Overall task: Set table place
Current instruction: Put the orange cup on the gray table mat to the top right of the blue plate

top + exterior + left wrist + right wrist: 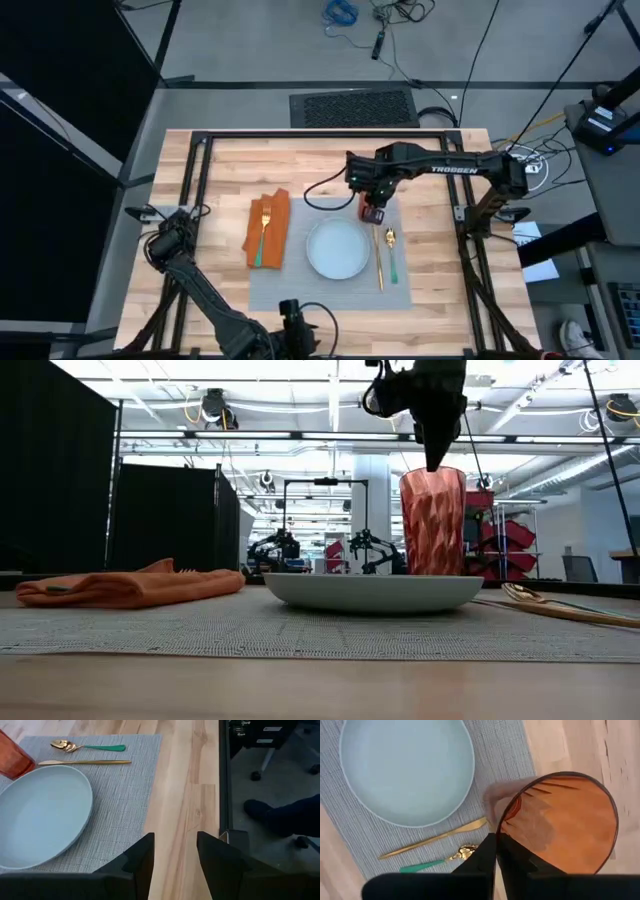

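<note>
A red faceted cup [373,213] stands upright at the grey placemat's [300,285] far right, beyond the pale blue plate [337,248]. My right gripper [437,458] comes down from above and is shut on the cup. A gold knife [380,262] and a green-handled spoon [391,252] lie on the mat right of the plate. Left of the plate, an orange napkin [268,228] carries a gold fork [264,222]. My left gripper [175,860] waits open at the table's near edge, holding nothing. My right gripper pinches the cup's rim [500,832] on the side nearest the knife, one finger inside the cup and one outside. The fingers point down from above. The cup stays upright; the plate hides its base in the low view, so whether it is lifted cannot be told.
Bare wooden tabletop [430,270] lies right of the mat and along the far side. The black metal frame [320,135] edges the table. A black cable [325,195] curls in the air from my right arm's wrist.
</note>
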Robot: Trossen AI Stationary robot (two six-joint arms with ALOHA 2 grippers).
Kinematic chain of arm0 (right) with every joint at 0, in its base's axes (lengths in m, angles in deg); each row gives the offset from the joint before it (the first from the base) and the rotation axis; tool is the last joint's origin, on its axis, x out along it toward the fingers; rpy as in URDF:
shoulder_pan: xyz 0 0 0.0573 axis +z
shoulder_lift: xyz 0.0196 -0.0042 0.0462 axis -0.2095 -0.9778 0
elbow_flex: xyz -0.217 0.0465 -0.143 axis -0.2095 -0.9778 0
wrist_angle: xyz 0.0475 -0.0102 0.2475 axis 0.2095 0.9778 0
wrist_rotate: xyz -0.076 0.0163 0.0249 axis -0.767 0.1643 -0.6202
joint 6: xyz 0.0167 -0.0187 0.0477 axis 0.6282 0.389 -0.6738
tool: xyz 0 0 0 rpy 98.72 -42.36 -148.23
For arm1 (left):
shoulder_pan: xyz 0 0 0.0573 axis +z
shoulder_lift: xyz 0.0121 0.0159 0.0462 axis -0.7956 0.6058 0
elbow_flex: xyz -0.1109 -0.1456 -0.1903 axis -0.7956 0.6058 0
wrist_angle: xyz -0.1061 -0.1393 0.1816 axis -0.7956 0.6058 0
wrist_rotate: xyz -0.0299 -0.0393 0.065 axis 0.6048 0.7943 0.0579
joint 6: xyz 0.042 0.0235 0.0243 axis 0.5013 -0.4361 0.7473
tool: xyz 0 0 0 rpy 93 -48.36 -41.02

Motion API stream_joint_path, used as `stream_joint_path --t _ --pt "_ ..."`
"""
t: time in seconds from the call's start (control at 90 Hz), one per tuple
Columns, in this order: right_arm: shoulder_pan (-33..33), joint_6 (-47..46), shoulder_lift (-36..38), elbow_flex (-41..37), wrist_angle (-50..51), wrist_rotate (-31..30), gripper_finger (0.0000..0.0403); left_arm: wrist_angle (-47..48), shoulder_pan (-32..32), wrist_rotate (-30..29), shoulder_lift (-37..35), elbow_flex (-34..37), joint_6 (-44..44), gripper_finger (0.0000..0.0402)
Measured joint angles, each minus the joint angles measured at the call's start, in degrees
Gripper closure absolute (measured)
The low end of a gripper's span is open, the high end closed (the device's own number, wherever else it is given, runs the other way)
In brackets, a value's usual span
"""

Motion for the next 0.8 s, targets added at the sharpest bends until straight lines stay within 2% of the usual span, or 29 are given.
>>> stream_joint_path --t 0.244,0.578,0.8 --pt "1.4 -0.7 0.0 0.0 -1.3 0.3 0.0386 -0.2 -0.4 0.0 0.0 0.0 0.0 0.0268" --pt "2.6 -0.7 -0.9 -1.4 -4.7 0.3 0.0385 -0.2 -0.6 -0.2 0.0 0.0 0.0 0.0268" --pt "2.6 -0.3 -4.2 -1.8 -3.8 0.8 0.0385 -0.3 -1.2 -0.4 0.0 0.0 0.0 0.0268"
